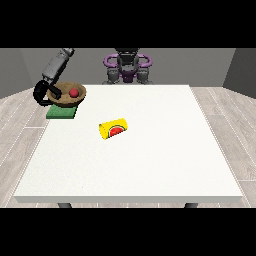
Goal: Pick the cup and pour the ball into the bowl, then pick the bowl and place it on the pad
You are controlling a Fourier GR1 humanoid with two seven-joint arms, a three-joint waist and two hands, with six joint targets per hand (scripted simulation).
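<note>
At the upper left of the frame we see the bowl (pixel 70 94), with the ball (pixel 73 93) inside, over the pad (pixel 61 113), the hand at the view's left (pixel 44 93) curled round its rim. Pouring is still to come. One cup (pixel 113 129) lies mid-table; one of each.

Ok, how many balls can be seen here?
1. A red ball lies inside the brown bowl at the table's far corner, view's left. Another inside the tipped yellow cup couldn't be ruled out.
</note>
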